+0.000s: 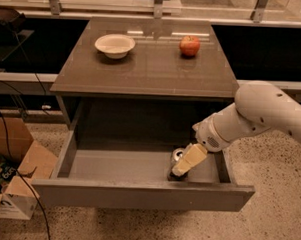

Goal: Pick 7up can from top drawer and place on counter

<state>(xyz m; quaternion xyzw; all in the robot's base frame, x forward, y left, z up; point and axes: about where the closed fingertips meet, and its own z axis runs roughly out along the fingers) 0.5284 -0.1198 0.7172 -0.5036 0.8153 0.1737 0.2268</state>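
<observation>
Top drawer (119,165): 7up can (177,154) partly behind gripper (180,168)

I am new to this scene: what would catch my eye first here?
The big white arm reaches from the right into the open top drawer, its claw down at the 7up can. On the counter above sit a white bowl and a red apple.

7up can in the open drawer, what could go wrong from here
1. The pale tool sits low in the wide grey top drawer, against the small silvery-topped 7up can; an off-centre grip could tip it.
2. The can stands near the drawer's right wall, so lifting might bump it.
3. The red apple lies on the glossy grey-brown counter; placing close could nudge it.
</observation>
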